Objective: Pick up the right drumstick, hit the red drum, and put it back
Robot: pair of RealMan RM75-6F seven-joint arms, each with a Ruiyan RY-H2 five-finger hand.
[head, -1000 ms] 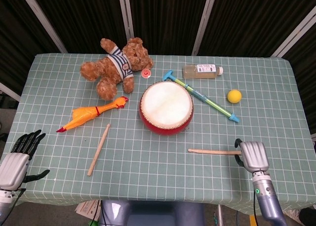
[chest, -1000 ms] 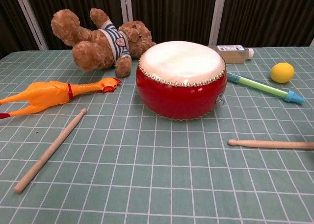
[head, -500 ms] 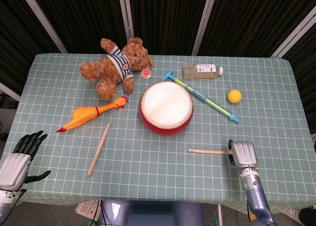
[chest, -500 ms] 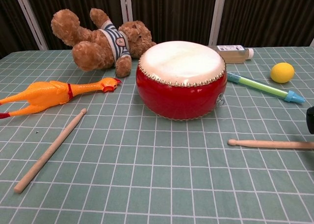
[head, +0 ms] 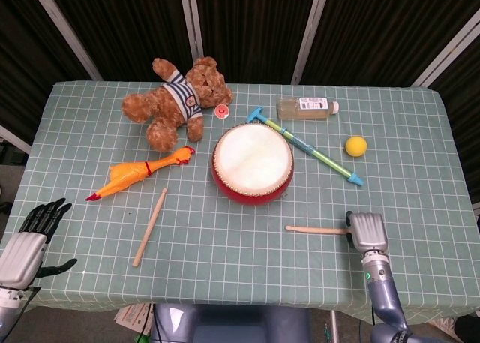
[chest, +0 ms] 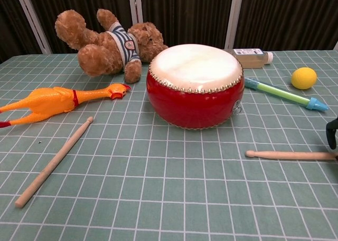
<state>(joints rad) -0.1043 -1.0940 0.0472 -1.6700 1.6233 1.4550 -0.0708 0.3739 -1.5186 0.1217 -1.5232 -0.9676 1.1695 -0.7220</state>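
Note:
The red drum [head: 253, 163] [chest: 195, 86] with its white skin stands mid-table. The right drumstick [head: 316, 229] [chest: 290, 155] lies flat on the cloth in front of it and to the right, tip pointing left. My right hand [head: 365, 233] is over the stick's handle end, palm down, so its fingers are hidden in the head view. In the chest view only one dark finger [chest: 331, 133] shows at the right edge, curved just above the stick. I cannot tell whether it grips the stick. My left hand [head: 34, 234] hangs off the table's front left corner, fingers spread and holding nothing.
A second drumstick [head: 150, 227] lies front left, with a rubber chicken [head: 135, 174] behind it and a teddy bear [head: 180, 99] further back. A blue-green toy pump, a clear bottle [head: 304, 107] and a yellow ball [head: 355, 145] lie behind and right of the drum.
My right hand has come down onto the right drumstick's handle end. A finger now shows at the chest view's edge. The stick and the left hand have stayed put.

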